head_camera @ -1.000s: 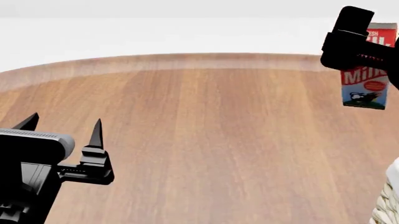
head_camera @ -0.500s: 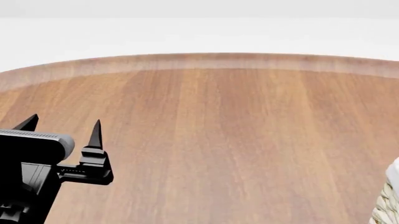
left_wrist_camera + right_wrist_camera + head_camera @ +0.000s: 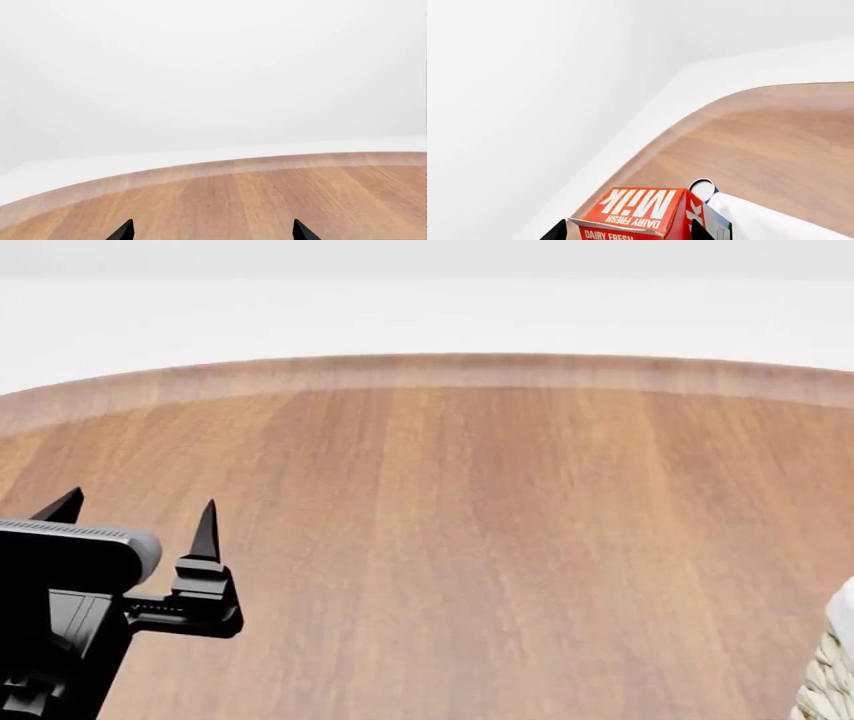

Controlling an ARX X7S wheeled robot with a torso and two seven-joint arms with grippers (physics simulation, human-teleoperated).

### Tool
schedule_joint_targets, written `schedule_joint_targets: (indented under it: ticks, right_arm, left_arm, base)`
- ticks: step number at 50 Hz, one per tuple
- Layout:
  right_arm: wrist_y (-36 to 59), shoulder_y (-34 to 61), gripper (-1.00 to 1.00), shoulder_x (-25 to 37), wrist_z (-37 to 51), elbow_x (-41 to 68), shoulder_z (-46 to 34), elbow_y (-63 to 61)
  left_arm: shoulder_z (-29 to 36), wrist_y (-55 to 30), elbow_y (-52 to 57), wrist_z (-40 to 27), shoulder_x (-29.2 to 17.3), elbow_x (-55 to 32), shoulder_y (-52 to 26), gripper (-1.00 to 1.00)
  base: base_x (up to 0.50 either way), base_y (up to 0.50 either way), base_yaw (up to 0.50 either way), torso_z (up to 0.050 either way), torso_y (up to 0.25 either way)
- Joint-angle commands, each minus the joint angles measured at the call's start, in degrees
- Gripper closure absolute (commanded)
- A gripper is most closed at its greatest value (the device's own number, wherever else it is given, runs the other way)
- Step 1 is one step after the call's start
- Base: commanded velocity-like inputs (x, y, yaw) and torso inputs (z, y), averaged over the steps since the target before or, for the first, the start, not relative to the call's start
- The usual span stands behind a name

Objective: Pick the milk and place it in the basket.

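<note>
The milk [image 3: 639,209], a carton with a red gable top and white "Milk" lettering, sits between the two dark fingertips of my right gripper [image 3: 629,231], which is shut on it and holds it in the air. Neither shows in the head view. A corner of the woven basket [image 3: 830,665] with white cloth on its rim shows at the head view's lower right edge. A white rounded edge [image 3: 760,220] beside the milk looks like that cloth rim. My left gripper [image 3: 134,508] is open and empty above the table at the lower left; it also shows in the left wrist view [image 3: 213,232].
The round wooden table [image 3: 454,520] fills the head view, with its far edge [image 3: 441,365] against a white background. A small round white-and-blue object [image 3: 702,187] shows just past the milk in the right wrist view.
One second ago my right gripper held the milk at the head view's upper right. It has since moved out of that view to the right. The left arm has not moved.
</note>
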Motion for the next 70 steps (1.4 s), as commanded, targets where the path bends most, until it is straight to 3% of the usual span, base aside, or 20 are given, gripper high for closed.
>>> schedule_joint_targets:
  ticks: [1,39,67,68,70]
  right_arm:
    - [-1.7,-2.6,1.0,0.6,-2.1,1.1,3.7,-1.5]
    - [-11.6,-23.2,1.0,-6.9,-19.6,-13.4,14.3,-3.2]
    - [-12.4,-24.7,1.0,-7.6,-22.1,-13.0,14.1,-1.5]
    - [-12.8,-24.6,-1.0,-7.7,-22.1,-13.4,14.1,-1.5]
    - [-13.0,-24.7,-1.0,-7.7,-22.5,-13.6,13.8,-1.4]
  left_arm:
    - [0.2,-0.5,0.7,-0.4,-0.2,-0.4,-0.1,-1.0]
    - [1.2,1.4,-0.9,-0.7,-0.8,-0.1,0.7,-1.0]
    - [1.6,1.1,-0.5,-1.2,-1.3,-0.6,0.4,-1.0]
    - [1.6,1.2,-0.6,-1.2,-1.3,-0.6,0.4,-1.0]
    - [1.6,1.3,-0.7,-1.2,-1.3,-0.6,0.5,-1.0]
  base:
    - [0.0,0.0,0.0,0.0,0.0]
    - [0.0,0.0,0.0,0.0,0.001]
    - [0.0,0.0,0.0,0.001,0.001]
    - [0.0,0.0,0.0,0.0,0.0]
    - [0.0,0.0,0.0,0.0,0.0]
